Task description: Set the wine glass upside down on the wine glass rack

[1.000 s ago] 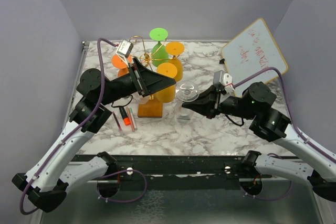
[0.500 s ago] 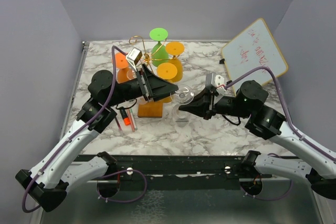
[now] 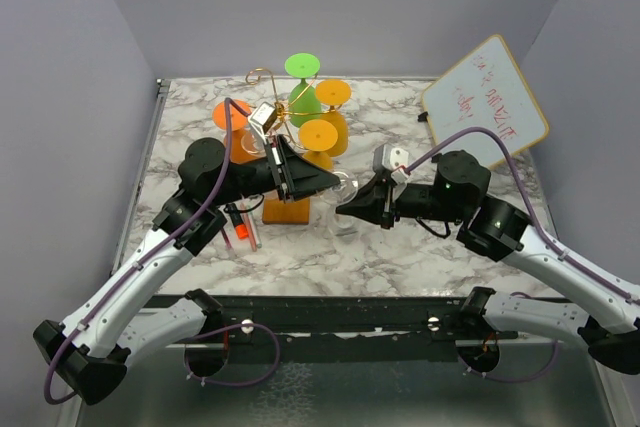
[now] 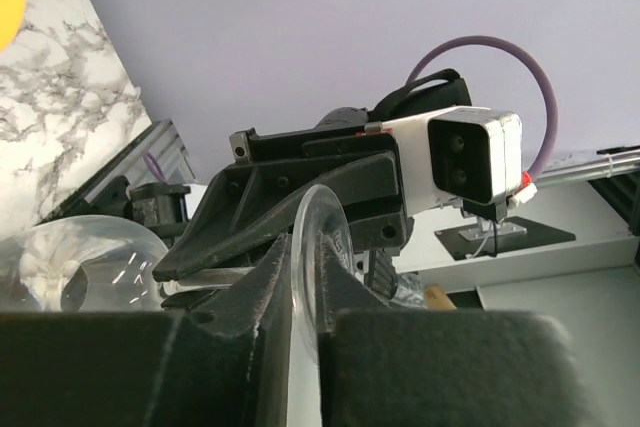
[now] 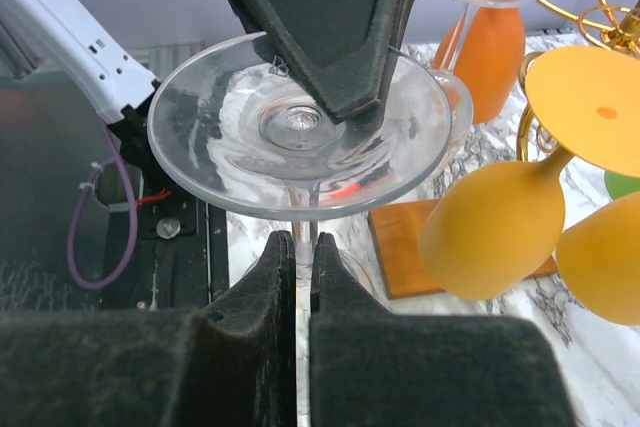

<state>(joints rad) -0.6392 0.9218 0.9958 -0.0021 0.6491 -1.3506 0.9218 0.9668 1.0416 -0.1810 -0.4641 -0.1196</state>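
Note:
A clear wine glass (image 3: 342, 219) hangs upside down between the two arms, just right of the rack's wooden base. My right gripper (image 5: 302, 244) is shut on its stem, right under the round foot (image 5: 230, 137). My left gripper (image 4: 305, 239) reaches in from the left and is shut on the rim of that foot, one finger on each face. The bowl (image 4: 70, 267) shows straight below it. The wine glass rack (image 3: 287, 209) stands behind the left arm, with its gold wire arms (image 3: 262, 75) rising above it.
Orange, yellow and green glasses (image 3: 318, 137) hang upside down on the rack, the yellow ones (image 5: 490, 227) close to the clear glass. Markers (image 3: 240, 225) lie left of the base. A whiteboard (image 3: 485, 97) leans at the back right.
My left gripper has come down to the glass's foot and closed on it. My right gripper has carried the glass left toward the rack.

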